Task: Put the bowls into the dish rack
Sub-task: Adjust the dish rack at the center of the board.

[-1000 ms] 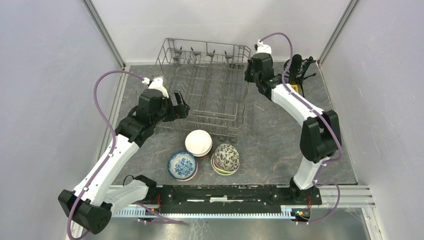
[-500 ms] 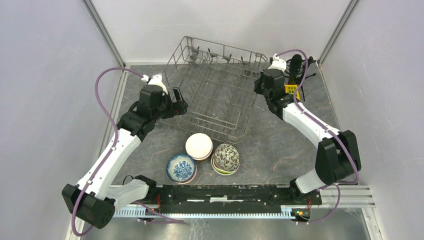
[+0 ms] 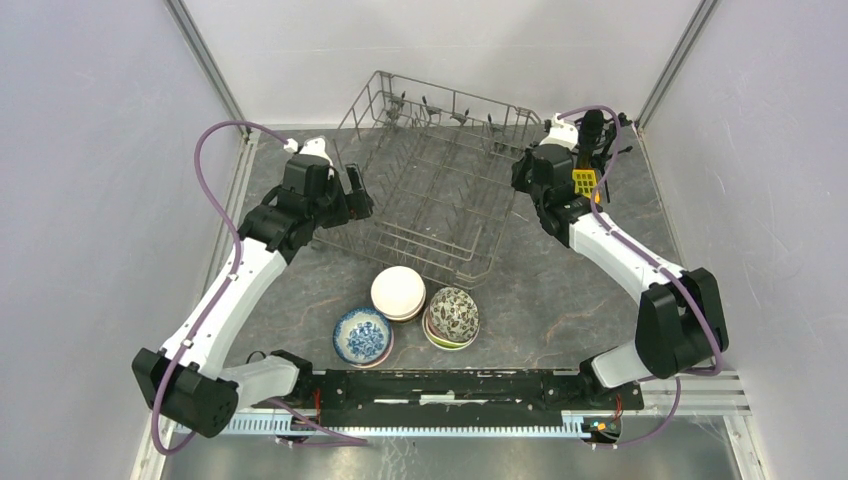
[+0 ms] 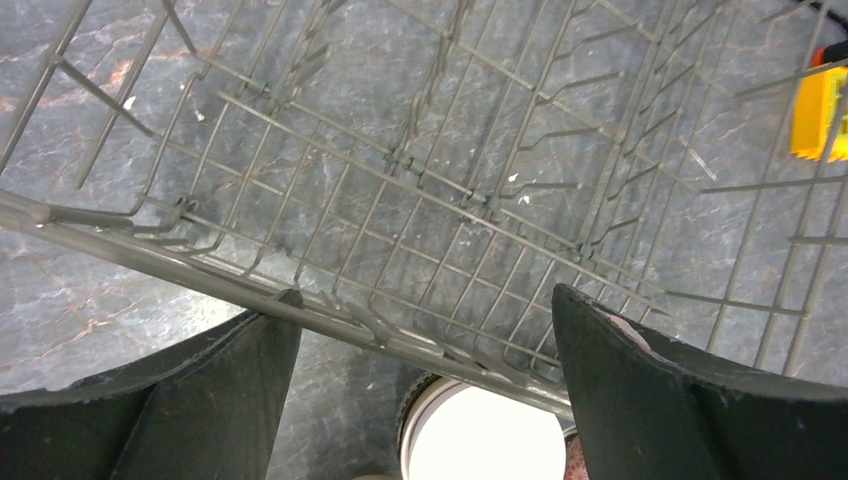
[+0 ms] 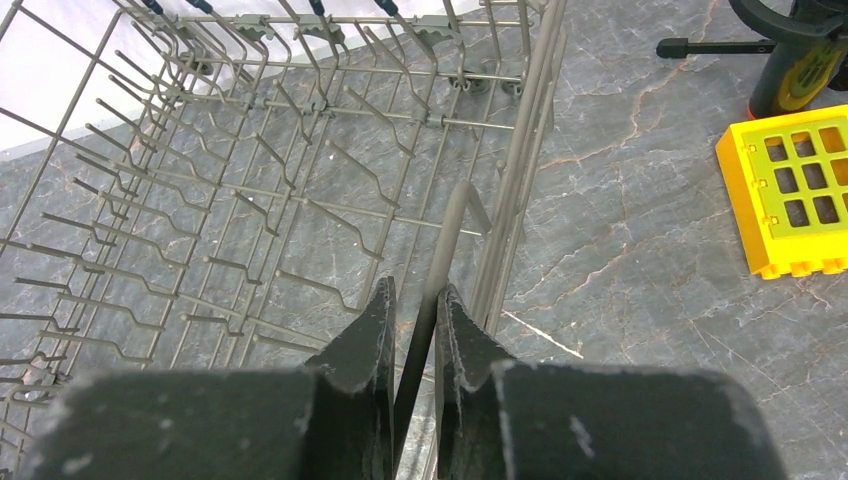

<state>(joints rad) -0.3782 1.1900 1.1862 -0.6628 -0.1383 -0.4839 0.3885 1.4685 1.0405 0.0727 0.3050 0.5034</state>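
Note:
The dish rack (image 3: 430,185), a grey wire basket, lies skewed on the table behind the bowls. My right gripper (image 3: 527,176) is at its right rim. In the right wrist view that gripper (image 5: 418,290) is shut on an upright wire loop of the rack (image 5: 250,200). My left gripper (image 3: 356,194) stands wide open at the rack's left side, with the rim (image 4: 300,310) running between its fingers untouched. In front stand a white bowl (image 3: 398,290), a blue-and-white bowl (image 3: 364,333) and a speckled bowl (image 3: 453,314) stacked on a lime green one. The white bowl (image 4: 490,435) shows below the rim.
A yellow perforated block (image 3: 583,181) (image 5: 790,200) and a black stand (image 3: 596,132) sit right of the rack, close to my right gripper. Grey walls close in the table on the left, back and right. The arm bases' rail (image 3: 450,385) runs along the near edge.
The rack has turned clockwise, its far end swinging right with my right gripper on it. My left gripper has shifted slightly toward the back and stayed open.

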